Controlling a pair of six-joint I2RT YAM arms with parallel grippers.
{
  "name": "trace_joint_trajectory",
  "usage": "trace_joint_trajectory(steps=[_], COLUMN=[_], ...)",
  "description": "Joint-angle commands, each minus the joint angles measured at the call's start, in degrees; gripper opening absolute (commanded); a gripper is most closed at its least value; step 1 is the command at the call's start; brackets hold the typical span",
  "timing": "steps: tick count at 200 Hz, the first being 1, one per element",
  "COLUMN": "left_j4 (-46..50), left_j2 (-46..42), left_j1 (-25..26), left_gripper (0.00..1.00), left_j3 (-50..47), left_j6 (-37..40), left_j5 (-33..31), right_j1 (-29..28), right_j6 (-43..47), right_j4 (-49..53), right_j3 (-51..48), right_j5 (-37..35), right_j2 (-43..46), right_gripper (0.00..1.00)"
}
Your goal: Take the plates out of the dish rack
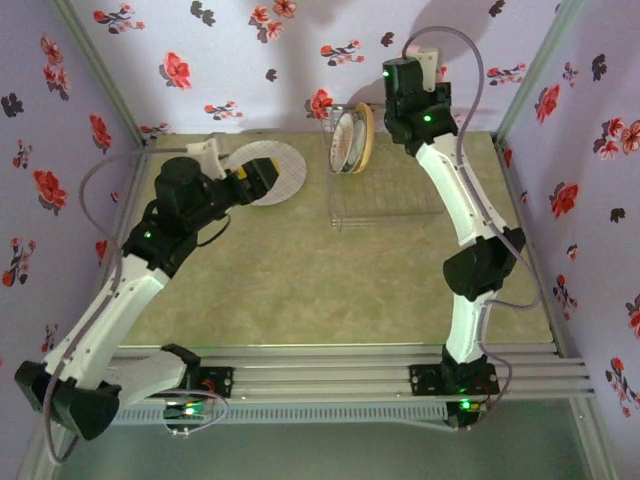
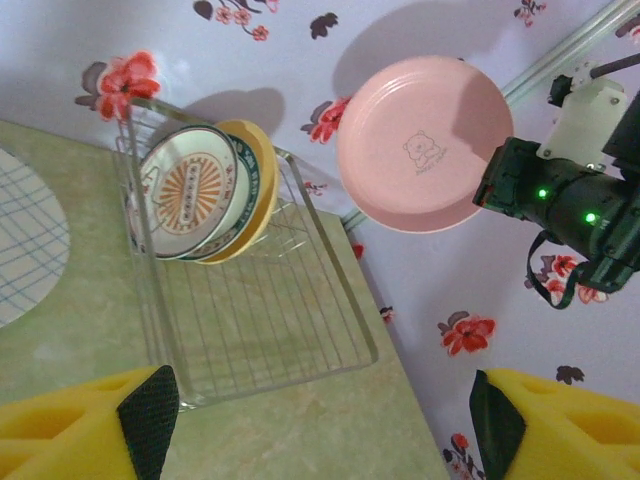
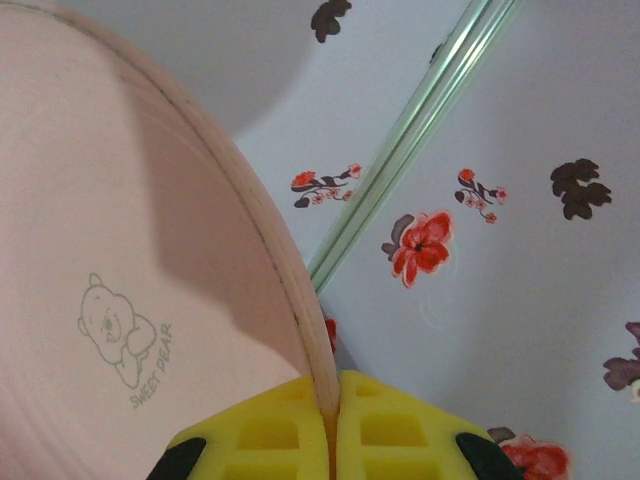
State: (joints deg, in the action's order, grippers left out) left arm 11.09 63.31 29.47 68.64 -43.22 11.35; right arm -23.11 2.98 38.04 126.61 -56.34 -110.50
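Observation:
The wire dish rack [image 2: 262,322] [image 1: 392,196] stands on the table against the back wall. A white plate with an orange centre design [image 2: 184,196] leans upright at its back, with an orange-yellow plate [image 2: 264,188] behind it. My right gripper [image 3: 333,420] is shut on the rim of a plain pink plate [image 3: 120,300] with a small bear print. It holds that plate [image 2: 420,145] in the air above the rack's right side. My left gripper [image 2: 325,430] [image 1: 258,178] is open and empty, high over the table just left of the rack. A checked plate [image 1: 278,165] [image 2: 25,240] lies flat beside it.
The flowered back wall [image 1: 300,60] rises right behind the rack, and a metal corner post [image 1: 530,70] stands at the right. The green table top [image 1: 330,280] stretches in front of the rack toward the arm bases.

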Motion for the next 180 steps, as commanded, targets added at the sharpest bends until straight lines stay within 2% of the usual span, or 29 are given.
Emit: trace_joint_trajectory(steps=[1, 32, 79, 125, 180], left_j4=[-3.16, -3.23, 1.09, 6.23, 16.21], left_j2=[3.64, 9.89, 20.42, 28.16, 32.13], left_j1=[1.88, 3.78, 5.48, 7.24, 7.39], left_gripper=[0.8, 0.79, 0.78, 0.77, 0.62], left_j3=[3.59, 6.76, 15.56, 23.88, 29.22], left_j6=[-1.07, -1.3, -0.62, 1.9, 4.99], left_j5=[1.59, 2.32, 3.13, 2.64, -3.54], right_j1=[0.61, 0.85, 1.64, 1.8, 1.93], right_j6=[-3.15, -8.77, -17.48, -24.73, -28.37], right_j4=[0.51, 3.8, 9.13, 10.43, 10.4], right_j3=[-1.97, -9.37, -17.78, -23.4, -25.41], right_j5=[1.82, 9.19, 29.08, 46.38, 57.9], right_j2=[6.73, 14.64, 24.37, 28.3, 28.79], right_gripper=[0.0, 0.0, 0.0, 0.0, 0.0])
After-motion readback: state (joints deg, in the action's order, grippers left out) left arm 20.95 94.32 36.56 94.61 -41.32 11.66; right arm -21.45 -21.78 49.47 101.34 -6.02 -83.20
